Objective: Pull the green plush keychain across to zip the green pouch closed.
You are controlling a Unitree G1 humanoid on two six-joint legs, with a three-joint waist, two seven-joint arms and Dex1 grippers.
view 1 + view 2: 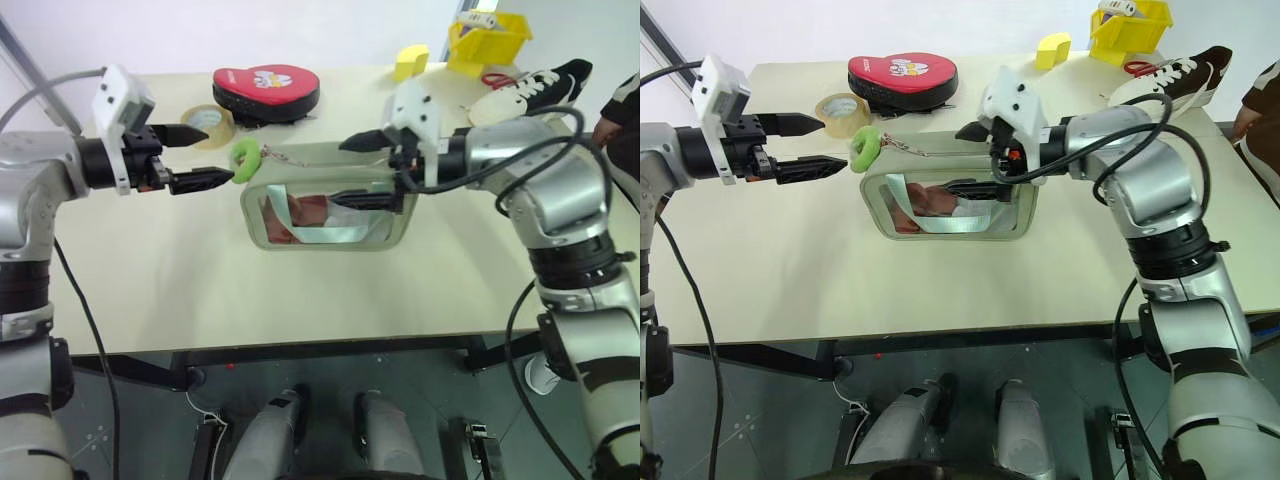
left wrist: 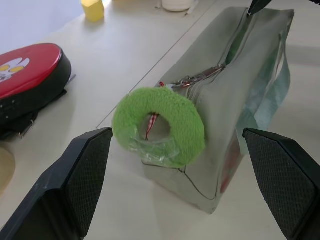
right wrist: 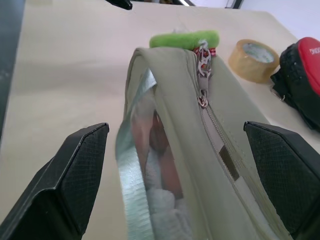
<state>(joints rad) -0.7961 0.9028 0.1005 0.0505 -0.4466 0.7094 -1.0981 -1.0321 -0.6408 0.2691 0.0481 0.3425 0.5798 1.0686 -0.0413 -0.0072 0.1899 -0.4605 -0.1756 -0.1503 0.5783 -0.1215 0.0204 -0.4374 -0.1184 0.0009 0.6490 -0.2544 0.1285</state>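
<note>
Left end effector [image 1: 198, 156] spread wide, holding nothing, level above the table [image 1: 150, 280], black fingertips aimed at the green plush keychain [image 1: 245, 155] just beside them, not touching. Right end effector [image 1: 352, 170] likewise wide apart and empty, pointing leftward, straddling the right end of the green pouch [image 1: 330, 210]: one finger above the zip line at the top, the other in front of the clear window.

Green pouch standing upright near the middle of the table, window facing the robot, reddish items visible inside, pale mint strap [image 2: 280, 80] looping across the window. Keychain at the pouch's top left corner, hooked by a short metal chain [image 3: 203, 65] to the zip pull; fuzzy ring tilted against the pouch's end.

Beyond the keychain, tan tape roll [image 1: 210, 124] flat on the table. Just behind that, red-and-black oval pad [image 1: 266, 90]. Farther right along the back edge: small yellow block [image 1: 411, 62], yellow bin [image 1: 487, 40], black-and-white sneaker [image 1: 530, 90].
</note>
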